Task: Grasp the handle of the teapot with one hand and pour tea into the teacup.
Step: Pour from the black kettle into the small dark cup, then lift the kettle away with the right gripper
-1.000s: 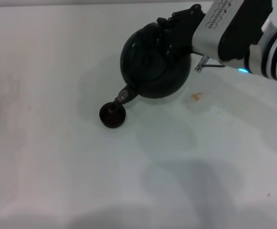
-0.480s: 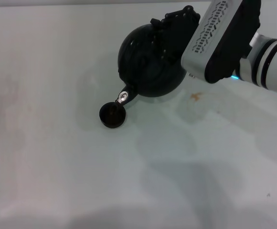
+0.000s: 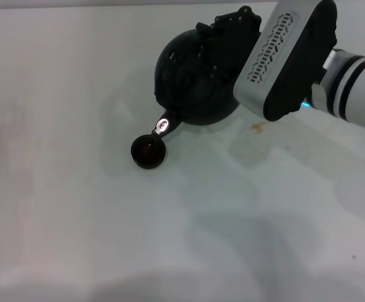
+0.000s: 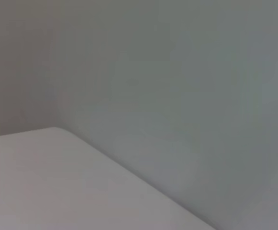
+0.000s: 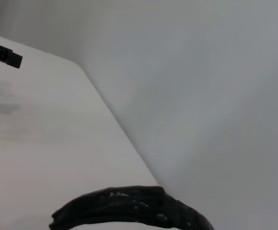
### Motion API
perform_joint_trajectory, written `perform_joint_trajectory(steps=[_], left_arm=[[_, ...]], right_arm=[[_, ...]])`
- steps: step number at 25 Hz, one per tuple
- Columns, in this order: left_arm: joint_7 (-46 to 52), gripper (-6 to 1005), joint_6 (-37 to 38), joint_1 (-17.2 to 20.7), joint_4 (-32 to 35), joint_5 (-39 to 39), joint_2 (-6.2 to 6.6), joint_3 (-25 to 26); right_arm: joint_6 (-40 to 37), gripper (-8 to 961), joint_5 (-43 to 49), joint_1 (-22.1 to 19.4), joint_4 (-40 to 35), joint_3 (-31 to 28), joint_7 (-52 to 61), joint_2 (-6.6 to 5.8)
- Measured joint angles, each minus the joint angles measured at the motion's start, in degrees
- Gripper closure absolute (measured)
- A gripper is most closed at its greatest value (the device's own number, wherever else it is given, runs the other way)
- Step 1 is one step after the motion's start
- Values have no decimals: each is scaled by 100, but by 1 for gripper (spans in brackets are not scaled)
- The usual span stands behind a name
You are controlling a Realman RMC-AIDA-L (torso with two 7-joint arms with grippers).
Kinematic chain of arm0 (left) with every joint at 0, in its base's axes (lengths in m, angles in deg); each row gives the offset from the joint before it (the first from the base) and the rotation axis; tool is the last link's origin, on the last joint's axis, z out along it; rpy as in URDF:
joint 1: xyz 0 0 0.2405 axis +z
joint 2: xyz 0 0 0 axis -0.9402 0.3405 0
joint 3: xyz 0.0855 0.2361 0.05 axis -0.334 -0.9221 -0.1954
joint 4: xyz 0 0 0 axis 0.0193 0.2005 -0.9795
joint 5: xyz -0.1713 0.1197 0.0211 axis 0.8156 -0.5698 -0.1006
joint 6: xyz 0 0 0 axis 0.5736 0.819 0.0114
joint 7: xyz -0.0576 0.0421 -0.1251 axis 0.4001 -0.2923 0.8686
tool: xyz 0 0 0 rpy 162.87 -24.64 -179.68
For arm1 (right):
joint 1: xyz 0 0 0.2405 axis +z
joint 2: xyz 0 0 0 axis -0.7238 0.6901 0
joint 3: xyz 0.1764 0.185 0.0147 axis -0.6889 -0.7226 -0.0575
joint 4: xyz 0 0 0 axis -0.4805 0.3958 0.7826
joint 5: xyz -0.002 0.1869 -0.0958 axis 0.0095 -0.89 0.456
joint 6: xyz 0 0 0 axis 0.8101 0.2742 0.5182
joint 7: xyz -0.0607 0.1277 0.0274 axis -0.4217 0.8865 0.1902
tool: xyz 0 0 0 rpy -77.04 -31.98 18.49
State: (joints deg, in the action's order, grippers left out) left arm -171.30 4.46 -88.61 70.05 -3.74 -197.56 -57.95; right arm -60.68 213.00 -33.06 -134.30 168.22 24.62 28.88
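The teapot (image 3: 189, 82), round and dark, is tilted in the head view at the back middle of the white table (image 3: 75, 207). Its spout with a pale tip (image 3: 163, 125) points down over the small black teacup (image 3: 148, 152), which shows a reddish-brown inside. My right gripper (image 3: 228, 36) sits on top of the teapot, shut on the handle, and hides most of it there. The handle shows in the right wrist view as a black ribbed arch (image 5: 129, 206). The left gripper is out of view; its wrist view shows only the table edge and a wall.
A small orange-brown stain (image 3: 258, 128) marks the table right of the teapot. My white right forearm (image 3: 289, 56) reaches in from the upper right. A black object (image 5: 2, 55) shows far off in the right wrist view.
My right wrist has rolled further and tipped the teapot more toward the teacup. The spout tip stays over the cup, and the cup's inside now looks reddish.
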Motion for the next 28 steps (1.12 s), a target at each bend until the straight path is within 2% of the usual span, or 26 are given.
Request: perform_joint_trajectory(steps=[22, 28], left_arm=[[0, 110, 45, -11, 0, 18, 0, 0], [0, 110, 45, -11, -1, 18, 0, 0]], right_arm=[[405, 801, -66, -122, 74, 170, -343, 22], [422, 801, -373, -138, 144, 144, -315, 26]])
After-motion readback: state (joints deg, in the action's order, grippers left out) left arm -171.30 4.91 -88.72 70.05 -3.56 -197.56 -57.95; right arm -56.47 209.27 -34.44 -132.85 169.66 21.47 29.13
